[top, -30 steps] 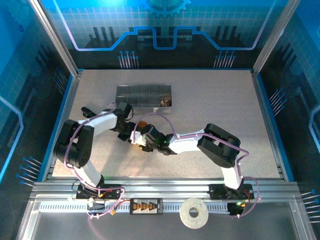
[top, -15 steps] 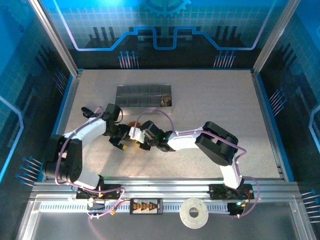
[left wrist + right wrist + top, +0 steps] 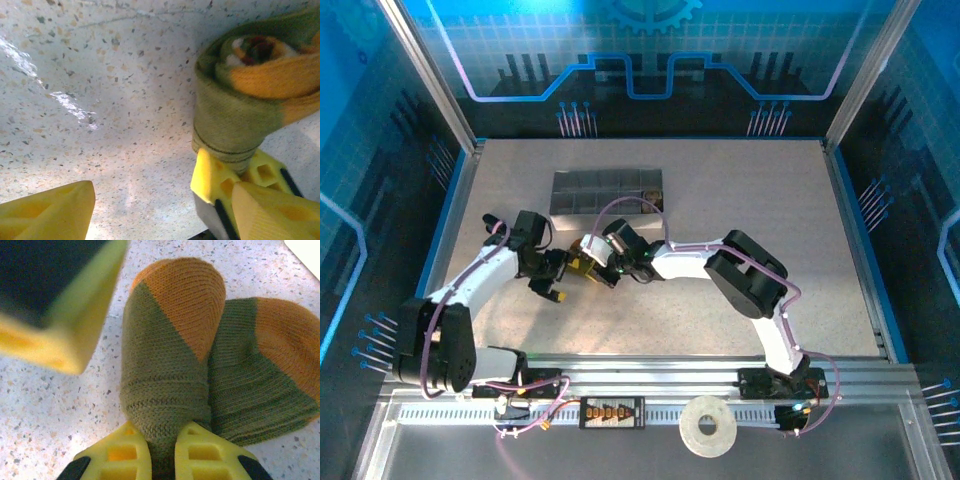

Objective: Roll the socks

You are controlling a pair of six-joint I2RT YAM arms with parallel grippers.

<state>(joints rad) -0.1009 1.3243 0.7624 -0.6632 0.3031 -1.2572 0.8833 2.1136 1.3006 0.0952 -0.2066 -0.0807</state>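
The right gripper [image 3: 162, 442] has its yellow fingers pinched tight on the ribbed end of a rolled olive green knitted sock [image 3: 170, 365] with orange patches and thin dark stripes. Seen end-on from the left wrist, the coil shows pale and reddish layers at its core. The roll lies on the pale speckled table [image 3: 100, 100], left of centre. The left gripper [image 3: 160, 205] stands with its jaws wide apart, gripping nothing, one yellow finger near the roll. Behind them sits a grey divided tray [image 3: 590, 190]. A white tape roll [image 3: 708, 427] rests on the near rail.
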